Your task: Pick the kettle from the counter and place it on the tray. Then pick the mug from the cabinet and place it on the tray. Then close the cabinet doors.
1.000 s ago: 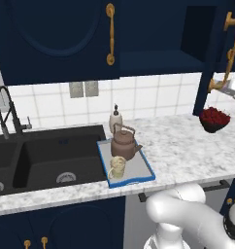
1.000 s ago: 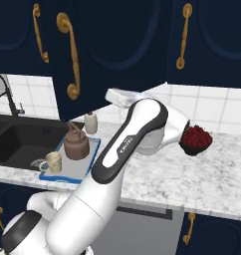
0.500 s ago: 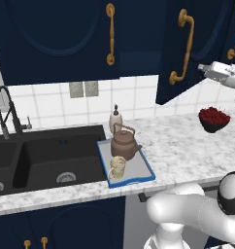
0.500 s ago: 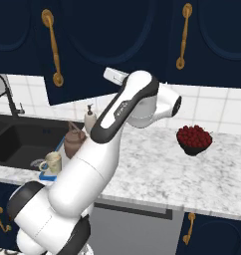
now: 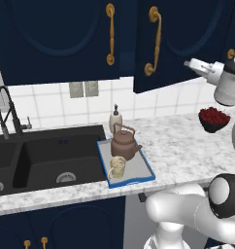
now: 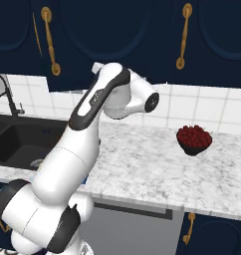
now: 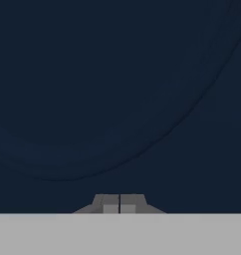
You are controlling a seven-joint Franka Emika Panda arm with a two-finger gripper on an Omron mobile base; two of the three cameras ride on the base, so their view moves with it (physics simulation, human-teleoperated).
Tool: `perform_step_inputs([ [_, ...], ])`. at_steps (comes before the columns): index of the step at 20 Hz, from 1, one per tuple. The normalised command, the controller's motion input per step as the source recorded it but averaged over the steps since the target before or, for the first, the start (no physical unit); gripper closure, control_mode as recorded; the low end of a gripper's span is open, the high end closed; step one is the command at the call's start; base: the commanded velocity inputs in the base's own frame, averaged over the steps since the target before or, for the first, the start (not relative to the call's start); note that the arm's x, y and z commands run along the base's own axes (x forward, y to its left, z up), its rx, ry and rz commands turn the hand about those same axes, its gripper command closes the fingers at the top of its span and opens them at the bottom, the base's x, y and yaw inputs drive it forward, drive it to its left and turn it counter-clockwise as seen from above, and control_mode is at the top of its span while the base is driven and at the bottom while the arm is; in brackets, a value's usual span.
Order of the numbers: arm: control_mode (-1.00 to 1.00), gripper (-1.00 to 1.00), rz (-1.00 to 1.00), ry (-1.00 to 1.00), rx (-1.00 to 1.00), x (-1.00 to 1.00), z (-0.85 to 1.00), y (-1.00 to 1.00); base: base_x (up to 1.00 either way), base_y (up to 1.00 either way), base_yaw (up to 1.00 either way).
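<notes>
Two things already sit on the tray [image 5: 144,174] on the worktop [image 5: 187,146]: the mug [image 5: 117,167] in front, the kettle [image 5: 125,145] behind. Farther up I hold the gripper [image 7: 119,204], jaws clenched and empty, against the half-open cabinet door [image 5: 180,39], I think to push it shut.

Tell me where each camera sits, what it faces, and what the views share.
Left base view: behind the arm's left, facing the sink, the tray with kettle and mug, and the doors; the arm rises at right.
Right base view: behind the arm's right, facing the counter; the arm rises at left.
Hand view: on the hand, close to a door panel, gripper shut.
Both base views share the bowl and the doors.
</notes>
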Motion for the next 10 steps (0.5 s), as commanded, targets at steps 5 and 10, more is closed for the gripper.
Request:
perform_step_inputs([
  [5,-1.00,1.00,-0.33,0.05,-0.05,0.69,0.00,0.75,0.00,0.00,0.00],
  [10,-1.00,1.00,-0.26,0.08,0.00,0.80,0.00,0.47,0.00,0.00,0.00],
])
